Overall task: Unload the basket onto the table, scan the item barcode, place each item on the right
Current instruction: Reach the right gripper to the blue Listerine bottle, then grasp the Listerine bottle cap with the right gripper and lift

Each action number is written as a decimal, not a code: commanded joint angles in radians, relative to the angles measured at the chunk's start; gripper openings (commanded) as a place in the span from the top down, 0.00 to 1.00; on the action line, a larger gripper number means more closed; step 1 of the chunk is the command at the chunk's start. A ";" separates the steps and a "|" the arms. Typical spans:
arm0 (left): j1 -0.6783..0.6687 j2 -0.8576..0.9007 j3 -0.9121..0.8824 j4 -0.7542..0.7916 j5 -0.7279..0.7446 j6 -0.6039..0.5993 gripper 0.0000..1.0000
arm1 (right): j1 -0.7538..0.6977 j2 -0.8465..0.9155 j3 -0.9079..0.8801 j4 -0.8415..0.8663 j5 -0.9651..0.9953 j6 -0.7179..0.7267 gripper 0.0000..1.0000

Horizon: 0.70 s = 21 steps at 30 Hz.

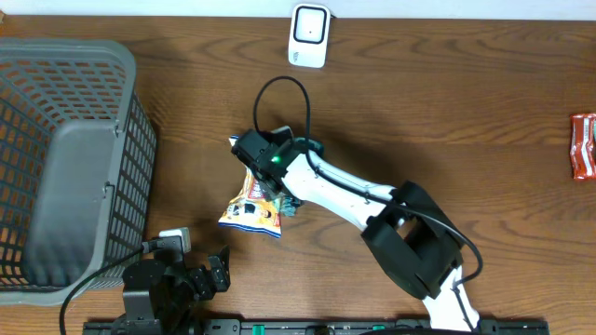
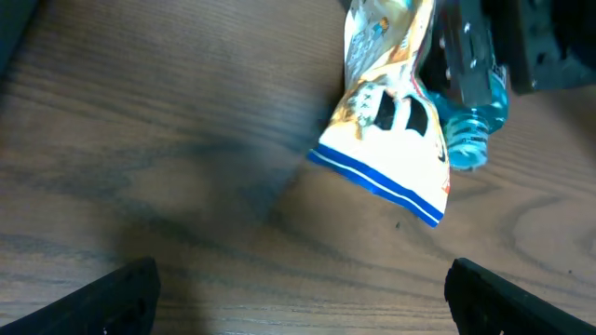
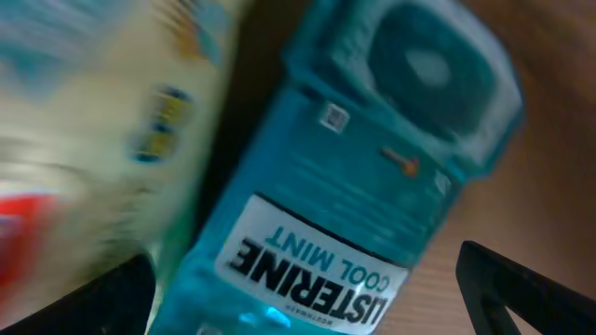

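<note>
Right wrist: right gripper [image 3: 303,279] sits directly over the mouthwash bottle [image 3: 372,177], jaws spread wide, nothing pinched. The bottle lies flat on the table [image 1: 447,84], label up, with the snack bag [image 3: 93,121] touching its side, maybe overlapping it. Left gripper [image 2: 298,288] is raised by the near edge, jaws also spread, empty. Scanner [image 1: 308,35] is well apart at the far edge. I read the bottle as the item, with the grasp not yet made. Risks: closing here could catch the bag edge along with the bottle, so both lift or the grip goes soft. The smooth plastic body could twist or slip between the fingers on the way up. No barcode shows on the upper face, only a small square code near the base, so it's probably underneath. A lift without a turn would then show the scanner the wrong side. The bag could also drag along and cover the code.
</note>
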 commanded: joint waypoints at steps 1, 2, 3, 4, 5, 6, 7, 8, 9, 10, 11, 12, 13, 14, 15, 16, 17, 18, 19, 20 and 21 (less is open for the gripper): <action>-0.004 0.000 0.003 -0.011 0.008 0.006 0.02 | -0.003 0.036 -0.008 -0.040 0.041 0.085 0.02; -0.004 0.000 0.003 -0.011 0.008 0.006 0.02 | -0.003 0.036 -0.008 -0.055 0.042 0.099 0.03; -0.004 0.000 0.003 -0.011 0.008 0.006 0.03 | -0.003 0.036 -0.009 -0.072 0.042 0.116 0.03; -0.004 0.000 0.003 -0.011 0.008 0.006 0.02 | -0.003 0.036 -0.009 -0.085 0.042 0.122 0.03; -0.004 0.000 0.003 -0.011 0.008 0.006 0.02 | -0.003 0.036 -0.009 -0.097 0.042 0.122 0.04; -0.004 0.000 0.003 -0.011 0.008 0.005 0.02 | -0.003 0.036 -0.009 -0.107 0.045 0.122 0.04; -0.004 0.000 0.003 -0.011 0.008 0.006 0.02 | -0.003 0.036 -0.009 -0.119 0.050 0.122 0.04; -0.004 0.000 0.003 -0.011 0.008 0.006 0.02 | -0.003 0.036 -0.009 -0.129 0.056 0.122 0.04; -0.004 0.000 0.003 -0.011 0.008 0.006 0.02 | -0.003 0.036 -0.009 -0.142 0.068 0.122 0.04; -0.004 0.000 0.003 -0.011 0.008 0.006 0.02 | -0.003 0.036 -0.009 -0.151 0.076 0.122 0.04; -0.004 0.000 0.003 -0.011 0.008 0.006 0.02 | -0.005 0.036 -0.009 -0.175 0.097 0.126 0.04; -0.004 0.000 0.003 -0.011 0.008 0.006 0.02 | -0.007 0.036 -0.010 -0.193 0.108 0.140 0.04; -0.004 0.000 0.003 -0.011 0.008 0.006 0.02 | -0.010 0.036 -0.011 -0.213 0.115 0.160 0.04; -0.004 0.000 0.003 -0.011 0.009 0.006 0.02 | -0.014 0.036 -0.013 -0.231 0.117 0.182 0.04; -0.004 0.000 0.003 -0.011 0.008 0.006 0.02 | -0.019 0.036 -0.014 -0.248 0.116 0.204 0.04; -0.004 0.000 0.003 -0.011 0.008 0.006 0.02 | -0.025 0.036 -0.016 -0.268 0.116 0.230 0.04; -0.004 0.000 0.003 -0.011 0.008 0.006 0.02 | -0.029 0.036 -0.018 -0.284 0.116 0.251 0.04; -0.004 0.000 0.003 -0.011 0.008 0.006 0.02 | -0.033 0.036 -0.019 -0.299 0.116 0.272 0.03; -0.004 0.000 0.003 -0.011 0.009 0.006 0.02 | -0.038 0.036 -0.020 -0.307 0.114 0.286 0.02; -0.004 0.000 0.003 -0.011 0.008 0.006 0.02 | -0.040 0.036 -0.020 -0.306 0.116 0.284 0.01; -0.004 0.000 0.003 -0.011 0.008 0.006 0.02 | -0.042 0.036 -0.019 -0.294 0.123 0.263 0.01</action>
